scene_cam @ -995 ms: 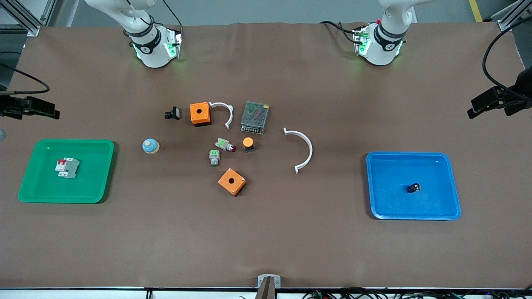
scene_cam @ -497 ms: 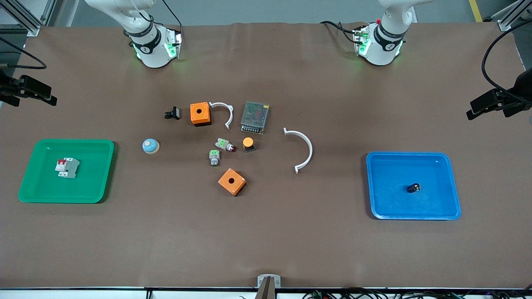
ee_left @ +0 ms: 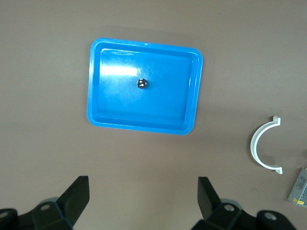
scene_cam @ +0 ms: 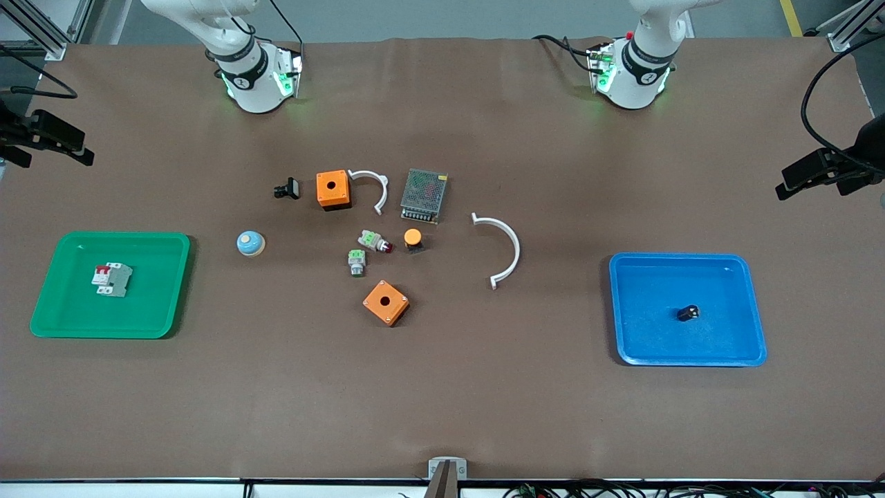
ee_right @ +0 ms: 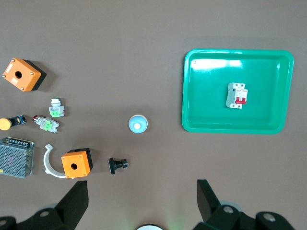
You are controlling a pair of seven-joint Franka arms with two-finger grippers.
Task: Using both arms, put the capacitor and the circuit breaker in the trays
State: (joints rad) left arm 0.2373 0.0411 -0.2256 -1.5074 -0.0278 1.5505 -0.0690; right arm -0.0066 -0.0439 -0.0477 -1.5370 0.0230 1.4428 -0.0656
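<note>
The capacitor (scene_cam: 687,312), a tiny black cylinder, lies in the blue tray (scene_cam: 733,349) at the left arm's end of the table. It also shows in the left wrist view (ee_left: 142,83), in the tray (ee_left: 144,125). The grey circuit breaker (scene_cam: 112,279) with red levers lies in the green tray (scene_cam: 69,321) at the right arm's end; the right wrist view shows it (ee_right: 237,95) in that tray (ee_right: 230,127). My left gripper (ee_left: 143,194) is open and empty, high over bare table beside the blue tray. My right gripper (ee_right: 141,196) is open and empty, high over bare table near its base.
Mid-table lie two orange boxes (scene_cam: 333,189) (scene_cam: 386,302), two white arc clips (scene_cam: 508,249) (scene_cam: 373,185), a mesh power supply (scene_cam: 424,196), a black bracket (scene_cam: 287,188), a blue-white button (scene_cam: 249,243), two green push-buttons (scene_cam: 373,241) (scene_cam: 356,262) and an orange-capped button (scene_cam: 413,238).
The right arm's black hand at the table's edge has moved toward the robots' side. The left arm's hand has not moved. Nothing on the table has moved.
</note>
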